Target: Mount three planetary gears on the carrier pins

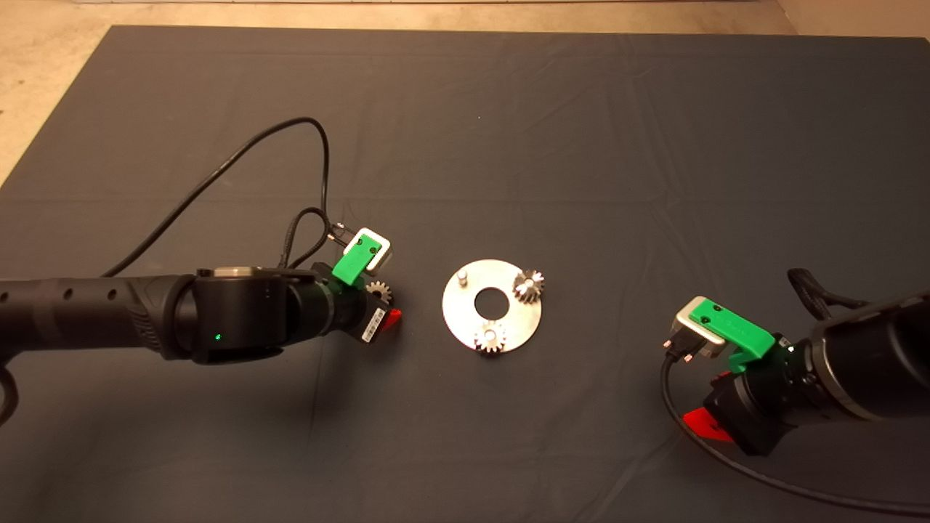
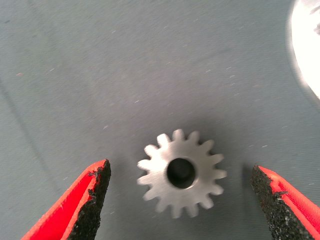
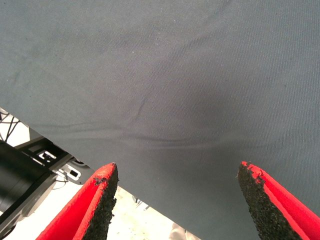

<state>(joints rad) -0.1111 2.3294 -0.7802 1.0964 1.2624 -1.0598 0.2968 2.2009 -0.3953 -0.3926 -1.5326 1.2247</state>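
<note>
Left gripper (image 2: 180,200) spread wide, holding nothing, low over loose gear (image 2: 181,173) lying flat on mat (image 1: 508,131) between pads. Right gripper (image 3: 175,200) parked over mat's near right part, also spread. Farther on, shiny flat disc (image 1: 465,319): two toothed gears (image 1: 491,338) seated, one pin (image 1: 462,276) bare. Risk, probably: hard smooth steel sliding off gritty pads if pinched off-centre, or tilted bore jamming on pin.

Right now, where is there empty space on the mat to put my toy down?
The mat is bare beyond the disc, and between the disc and the right hand. It is crowded where the left hand hovers open over the loose gear, beside the disc.
</note>
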